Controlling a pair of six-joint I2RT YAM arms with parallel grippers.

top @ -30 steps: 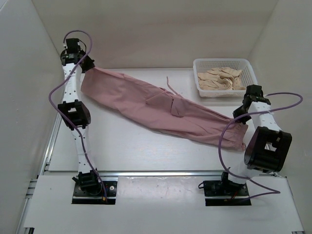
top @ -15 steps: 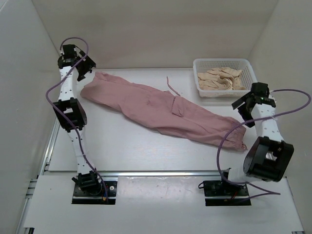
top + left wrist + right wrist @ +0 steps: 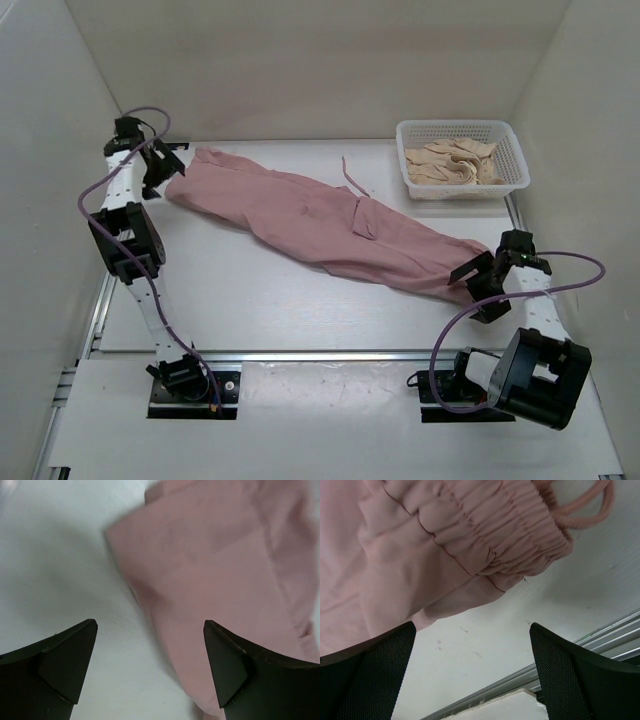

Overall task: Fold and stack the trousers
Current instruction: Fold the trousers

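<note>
The dusty-pink trousers [image 3: 320,220] lie flat in a diagonal strip from the far left to the near right of the table. My left gripper [image 3: 165,168] hovers just off their far-left end, open and holding nothing. In the left wrist view that gripper [image 3: 150,625] is over bare table, with the trousers' edge [image 3: 225,555] on the right. My right gripper [image 3: 478,288] stands open at the near-right end. In the right wrist view the trousers' gathered elastic end [image 3: 485,535] and a drawstring loop [image 3: 585,505] lie beyond that empty gripper [image 3: 472,627].
A white basket [image 3: 517,160] holding beige garments [image 3: 455,163] stands at the back right. A metal rail [image 3: 330,355] runs along the table's near edge, close under the right gripper. White walls close in the left, back and right sides.
Both grippers opened and let go of the trousers' ends, and the cloth settled flat. The left arm drew back to the left. The right arm moved toward the near edge.
</note>
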